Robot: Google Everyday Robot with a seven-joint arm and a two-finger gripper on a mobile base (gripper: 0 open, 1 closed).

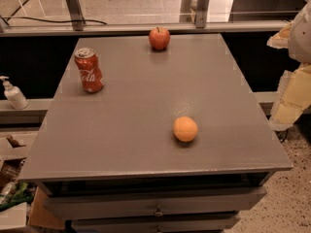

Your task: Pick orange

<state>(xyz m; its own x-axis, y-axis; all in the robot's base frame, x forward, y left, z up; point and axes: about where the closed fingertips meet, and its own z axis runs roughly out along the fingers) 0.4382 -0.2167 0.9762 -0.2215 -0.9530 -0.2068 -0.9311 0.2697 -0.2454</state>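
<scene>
The orange (185, 129) is a small smooth ball of fruit. It lies on the grey table top (136, 115), right of the middle and near the front edge. My gripper (287, 98) shows as a pale white and yellow shape at the right edge of the camera view. It hangs beyond the table's right side, well right of the orange and not touching it.
A red cola can (89, 70) stands at the table's left rear. A red apple with a stem (159, 38) sits at the far edge. A white pump bottle (13, 94) stands on a ledge to the left. Drawers (155, 208) are under the top, and boxes (12, 198) lie at lower left.
</scene>
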